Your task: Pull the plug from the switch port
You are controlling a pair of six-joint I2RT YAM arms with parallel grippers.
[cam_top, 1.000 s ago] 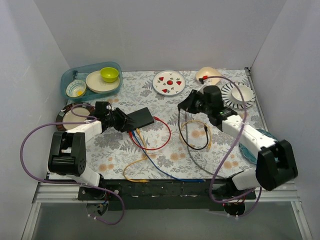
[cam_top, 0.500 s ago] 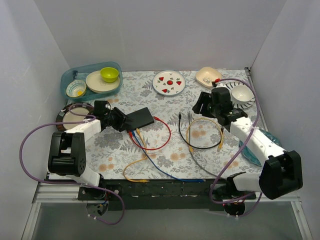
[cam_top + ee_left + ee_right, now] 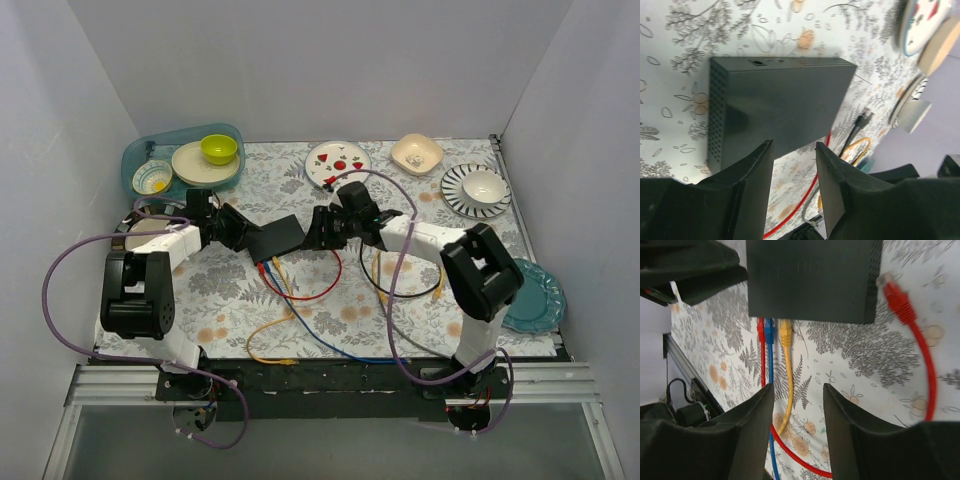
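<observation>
At the left, left gripper (image 3: 240,232), fingers (image 3: 752,170) spread apart, poised at the left end of the switch (image 3: 277,237), lying flat on the table (image 3: 200,290) left of centre. Along the switch's front edge, red plug (image 3: 760,330), blue plug (image 3: 769,331) and yellow plug (image 3: 785,333) seated side by side in the ports, with a loose red plug (image 3: 895,292) just off one corner. Further right, right gripper (image 3: 318,232), fingers (image 3: 747,435) wide apart and clamped on nothing, hovering just beside the switch.
</observation>
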